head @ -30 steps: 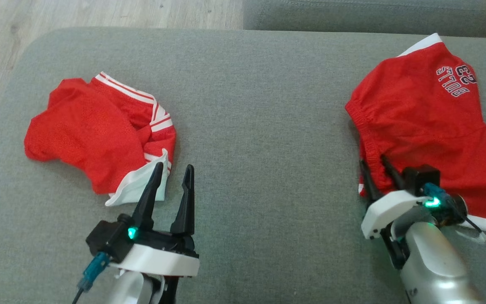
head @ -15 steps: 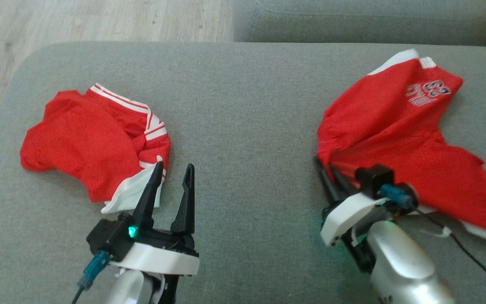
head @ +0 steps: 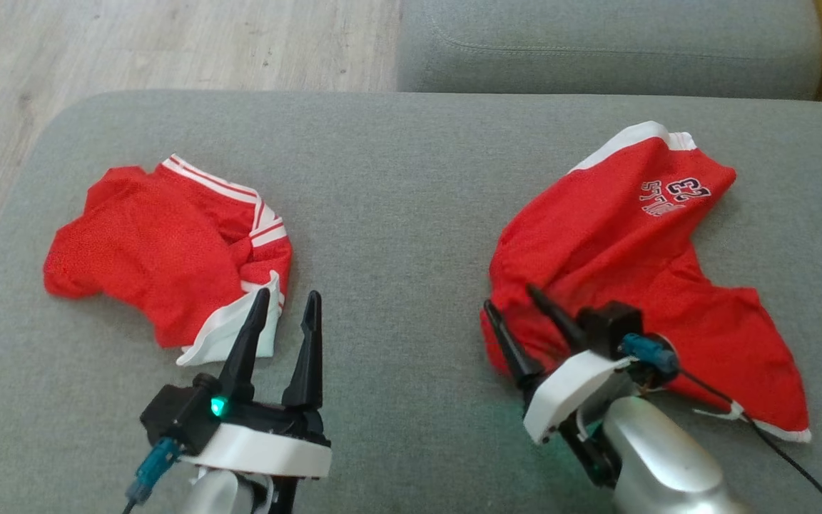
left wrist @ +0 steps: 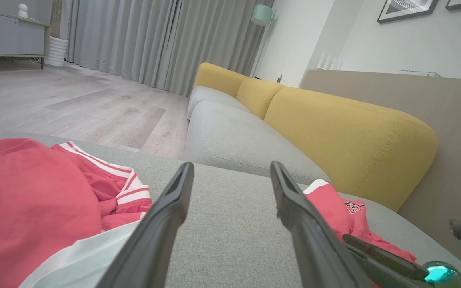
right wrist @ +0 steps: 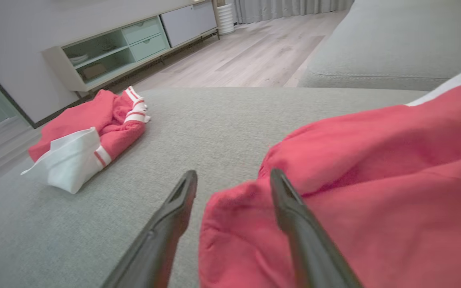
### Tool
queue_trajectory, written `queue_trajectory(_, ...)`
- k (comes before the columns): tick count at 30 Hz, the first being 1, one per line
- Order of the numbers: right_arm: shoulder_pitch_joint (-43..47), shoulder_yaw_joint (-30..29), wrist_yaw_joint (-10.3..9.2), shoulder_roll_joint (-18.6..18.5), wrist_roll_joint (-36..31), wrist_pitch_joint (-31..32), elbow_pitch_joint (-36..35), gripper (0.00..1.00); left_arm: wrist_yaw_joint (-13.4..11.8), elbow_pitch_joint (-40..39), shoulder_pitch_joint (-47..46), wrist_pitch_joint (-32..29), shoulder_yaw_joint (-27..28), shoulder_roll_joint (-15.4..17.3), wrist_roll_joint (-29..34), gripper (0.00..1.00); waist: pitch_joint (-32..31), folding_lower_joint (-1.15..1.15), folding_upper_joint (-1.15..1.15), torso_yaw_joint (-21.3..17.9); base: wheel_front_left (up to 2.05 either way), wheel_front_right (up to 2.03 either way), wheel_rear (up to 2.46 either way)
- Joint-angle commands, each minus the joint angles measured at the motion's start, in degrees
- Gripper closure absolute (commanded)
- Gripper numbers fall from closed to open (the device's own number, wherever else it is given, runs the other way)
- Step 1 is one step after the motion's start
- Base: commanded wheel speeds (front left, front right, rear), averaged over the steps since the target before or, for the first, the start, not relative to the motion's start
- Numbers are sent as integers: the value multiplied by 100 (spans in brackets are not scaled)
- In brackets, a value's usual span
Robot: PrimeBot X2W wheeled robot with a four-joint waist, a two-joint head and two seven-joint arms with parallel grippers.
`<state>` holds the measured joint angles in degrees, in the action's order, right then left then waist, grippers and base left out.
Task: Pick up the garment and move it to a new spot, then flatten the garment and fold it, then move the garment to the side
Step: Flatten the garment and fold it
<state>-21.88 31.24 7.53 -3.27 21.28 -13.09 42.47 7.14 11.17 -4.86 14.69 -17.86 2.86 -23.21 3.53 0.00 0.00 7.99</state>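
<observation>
Dragged shorts [head: 632, 250] left toward frame centre over the last second; now crumpled on cushion [head: 397, 214], right of centre. Left of frame: second garment [head: 147, 243], bunched, untouched. Lower left: left gripper [head: 287, 296] spread wide, empty, tips just beside that garment's white hem. Lower right: right gripper [head: 509, 300] parted, straddling shorts' near edge, clamping nothing. Risk: closing on bunched double layer, then dragging folds along instead of flattening; likely needs a cleaner single-edge pinch.

The red garment [head: 618, 243] is showing matt, fine-mesh cloth; the grey sofa [head: 411, 178] is looking coarsely woven; the floor [head: 168, 43] is showing pale matt wood grain; the right forearm [head: 661, 464] is gleaming smooth silver.
</observation>
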Motion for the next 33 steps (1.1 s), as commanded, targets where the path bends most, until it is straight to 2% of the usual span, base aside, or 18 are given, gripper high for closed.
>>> queue_trajectory(1,-235,-15,-4,39,-51,-67,-134,0,20,-209,-142,31,221,1,-25,0,-8,0,0,-35,0,0,0)
queue_trajectory(5,-243,-512,-4,39,-257,-121,-130,0,17,-250,-123,31,279,1,-22,0,-42,0,0,-175,0,0,0)
queue_trajectory(9,-54,-1332,-4,-1,-618,-170,-360,0,16,-307,-101,31,305,1,-27,0,-101,0,0,-358,0,0,0)
queue_trajectory(12,283,-1977,-4,-124,-981,-185,-844,0,13,-354,-76,31,312,1,-36,0,-131,0,0,-501,0,0,0)
queue_trajectory(17,1215,-2896,-4,-69,-1359,-189,-1723,0,8,-409,-48,31,286,1,-60,0,-142,0,0,-728,0,0,0)
queue_trajectory(20,1649,-3128,-4,-12,-1464,-189,-1913,0,10,-413,-56,31,241,1,-58,0,-121,0,0,-821,0,0,0)
queue_trajectory(24,1765,-3277,-4,25,-1532,-190,-2019,0,13,-406,-98,31,237,1,-39,0,-62,0,0,-888,0,0,0)
queue_trajectory(30,1237,-3531,-4,36,-1732,82,-1694,0,20,-365,-186,31,167,1,16,0,98,0,0,-830,0,0,0)
queue_trajectory(33,794,-3721,-4,37,-1419,553,-1278,0,24,-341,-231,31,121,1,33,0,210,0,0,-736,0,0,0)
